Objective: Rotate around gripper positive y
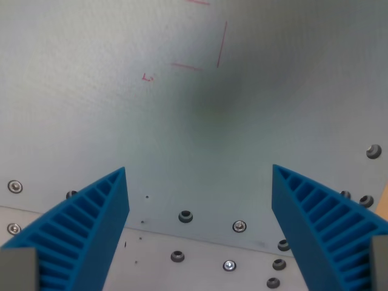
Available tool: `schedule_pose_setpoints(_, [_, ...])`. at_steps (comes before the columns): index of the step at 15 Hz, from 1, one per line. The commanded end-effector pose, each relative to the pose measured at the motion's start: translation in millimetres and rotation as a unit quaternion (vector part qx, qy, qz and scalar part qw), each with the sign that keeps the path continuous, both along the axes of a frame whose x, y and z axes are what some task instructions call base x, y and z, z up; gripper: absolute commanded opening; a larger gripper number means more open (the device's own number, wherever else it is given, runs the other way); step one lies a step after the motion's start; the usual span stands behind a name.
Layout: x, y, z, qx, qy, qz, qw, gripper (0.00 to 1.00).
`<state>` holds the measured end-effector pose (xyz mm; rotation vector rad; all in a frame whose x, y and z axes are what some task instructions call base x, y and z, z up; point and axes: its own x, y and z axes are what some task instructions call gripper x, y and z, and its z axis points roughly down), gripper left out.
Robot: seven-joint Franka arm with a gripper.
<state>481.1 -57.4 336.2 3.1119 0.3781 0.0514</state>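
My gripper (pixel 199 173) is open and empty. Its two blue ribbed fingers (pixel 91 224) rise from the bottom corners of the wrist view, wide apart, one at the wrist view's left and one at the wrist view's right. Between and beyond them lies a flat pale grey-white surface (pixel 121 109). Nothing is held between the jaws. Thin red pen lines (pixel 206 51) and a small red mark (pixel 147 77) are drawn on the surface near the top.
A metal plate (pixel 200 248) with several screws and bolt holes (pixel 185 216) runs along the bottom of the view under the fingers. More screws (pixel 373 151) sit at the wrist view's right edge. A soft dark shadow (pixel 215 106) lies on the surface's middle.
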Motion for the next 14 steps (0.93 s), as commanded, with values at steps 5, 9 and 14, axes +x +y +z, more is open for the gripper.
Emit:
schedule_pose_setpoints(5, [-8.3,-0.2,-0.7,0.031,-0.112,0.003,0.9932,1.00])
schedule_pose_setpoints(9, [-8.3,-0.2,-0.7,0.037,-0.135,0.003,0.9902,1.00])
schedule_pose_setpoints(14, [-8.3,-0.2,-0.7,0.043,-0.163,0.003,0.9857,1.00])
